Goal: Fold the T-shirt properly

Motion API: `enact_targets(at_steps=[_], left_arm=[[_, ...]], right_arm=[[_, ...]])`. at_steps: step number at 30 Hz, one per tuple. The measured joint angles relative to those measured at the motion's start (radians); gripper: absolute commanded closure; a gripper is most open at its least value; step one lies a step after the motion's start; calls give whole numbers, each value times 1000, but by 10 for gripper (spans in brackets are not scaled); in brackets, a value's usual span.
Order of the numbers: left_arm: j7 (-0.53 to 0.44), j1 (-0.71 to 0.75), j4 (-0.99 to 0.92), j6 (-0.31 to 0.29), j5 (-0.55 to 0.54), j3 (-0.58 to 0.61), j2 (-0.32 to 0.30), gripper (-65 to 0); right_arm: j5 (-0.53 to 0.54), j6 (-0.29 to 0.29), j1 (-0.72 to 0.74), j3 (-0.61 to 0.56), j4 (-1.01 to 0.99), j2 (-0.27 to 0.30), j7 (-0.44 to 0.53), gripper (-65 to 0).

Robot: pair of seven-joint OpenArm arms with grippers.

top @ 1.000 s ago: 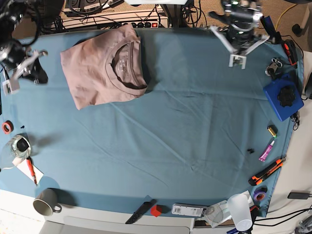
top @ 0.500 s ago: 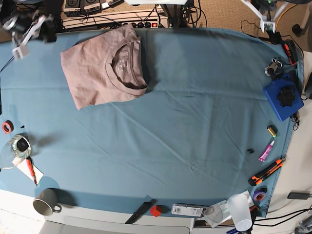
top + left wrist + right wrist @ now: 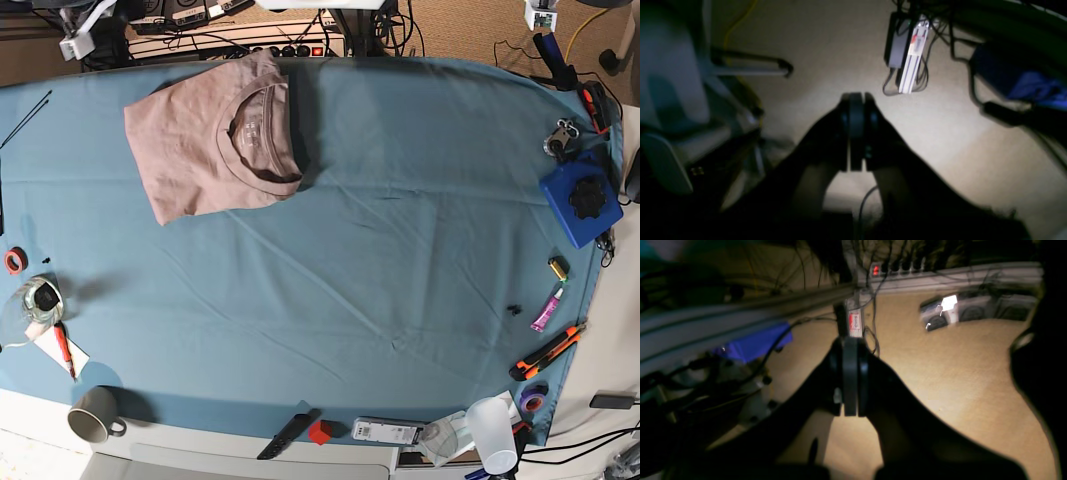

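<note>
Looking down from the base view, you find the T-shirt [image 3: 212,137] in the upper left of the frame, lying on the blue-teal table cloth [image 3: 380,230], well apart from both claws. Your right gripper [image 3: 76,42] shows only as a white tip at the top left edge, beyond the cloth, and your left gripper [image 3: 540,14] as a white tip at the top right edge. In the wrist views each claw hangs over tan carpet: the left gripper [image 3: 856,100] is clenched, dark jaws pressed flat together with nothing between them, and the right gripper [image 3: 850,343] is clenched and empty too. The shirt is soft dusty pink-beige cotton, folded into a rough, slightly tilted rectangle, its ribbed round collar [image 3: 262,140] facing up near the right side. Shallow wrinkles cross the fabric, and one corner points toward the top edge.
</note>
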Motion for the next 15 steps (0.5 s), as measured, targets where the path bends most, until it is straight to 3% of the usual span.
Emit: enact_targets(at_steps=[3, 8, 11, 15], left_arm=[[1, -45, -129, -17, 6, 0, 0, 0], [-50, -188, -355, -63, -3, 3, 0, 0], [-69, -259, -484, -82, 3, 1, 0, 0], [-163, -363, -657, -135, 4, 1, 0, 0]], right_arm=[[-59, 0, 0, -78, -98, 6, 2, 0], [-298, -1, 27, -254, -260, 45, 6, 0], [-407, -3, 82, -341, -364, 62, 75, 0], [-478, 0, 190, -418, -508, 68, 154, 0]])
